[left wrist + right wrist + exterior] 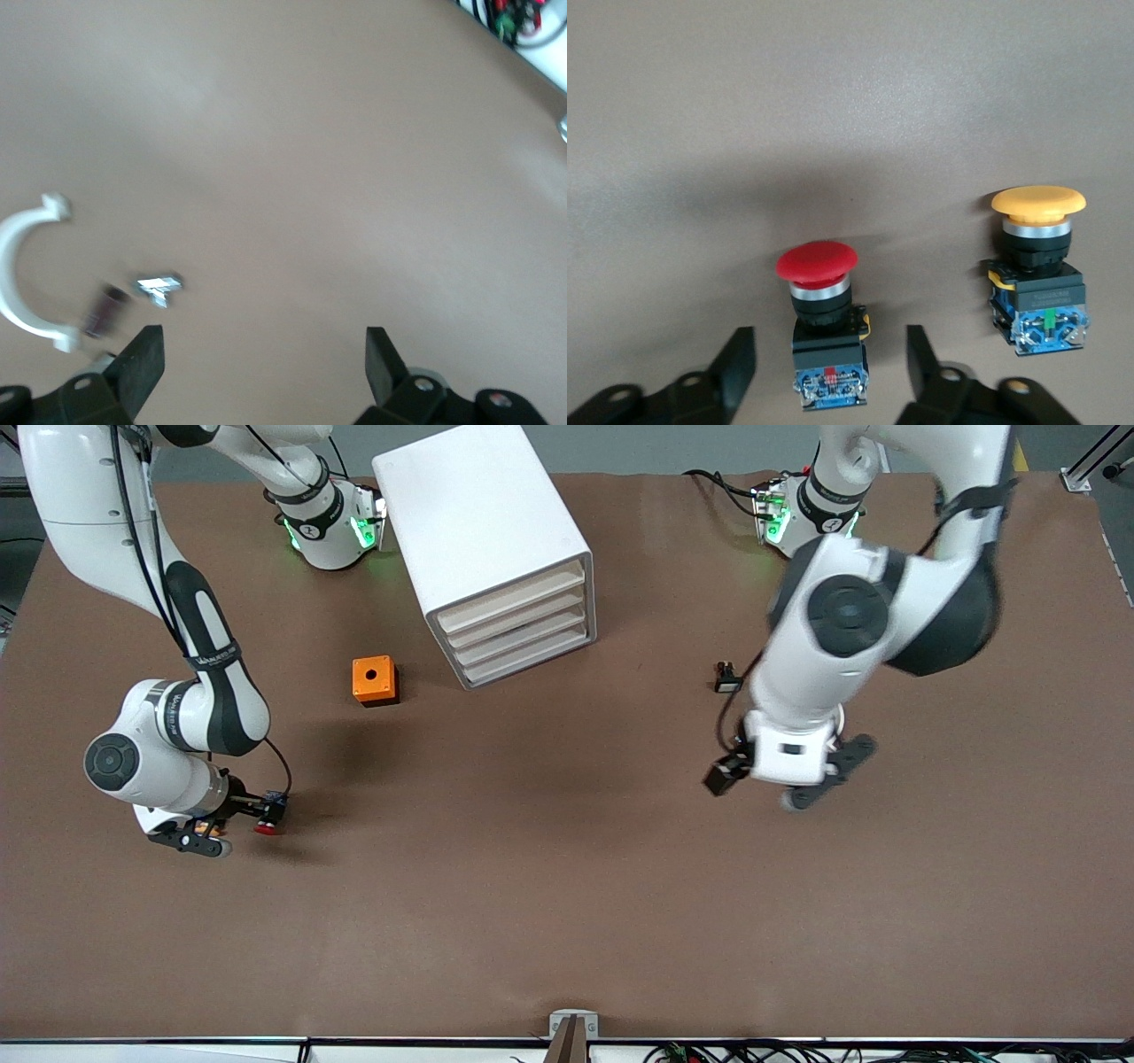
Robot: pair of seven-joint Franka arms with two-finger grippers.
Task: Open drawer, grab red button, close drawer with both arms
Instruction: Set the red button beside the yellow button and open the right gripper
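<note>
The button [823, 329], one with a red cap, lies on the brown table [567, 886] toward the right arm's end, nearer to the front camera than the orange cube [375, 680]. The right gripper [831, 365] sits low at it with its two fingers parted; the button lies between them, and neither finger is seen pressing on it. A second button, the yellow-capped one [1036, 266], lies just beside the red one, apart from it. One white cabinet [490, 549] stands on the table between the two arm bases, holding four drawers in a stack. The top drawer [511, 595] is pushed in flush with the three below it. One orange cube with a round hole lies beside the cabinet, toward the right arm's end. One small black part [727, 681] lies near the left arm. The left gripper [264, 354] hangs over bare table toward the left arm's end, jaws wide apart and holding nothing.

The front view alone shows the cabinet, the cube and both arms; there the red cap shows at the right gripper, while the yellow button is partly hidden. The right wrist view alone shows both buttons clearly, each with a black body and blue rear. The left wrist view alone shows a white curved clip [22, 266] and a small metal piece [158, 286] on the table.
</note>
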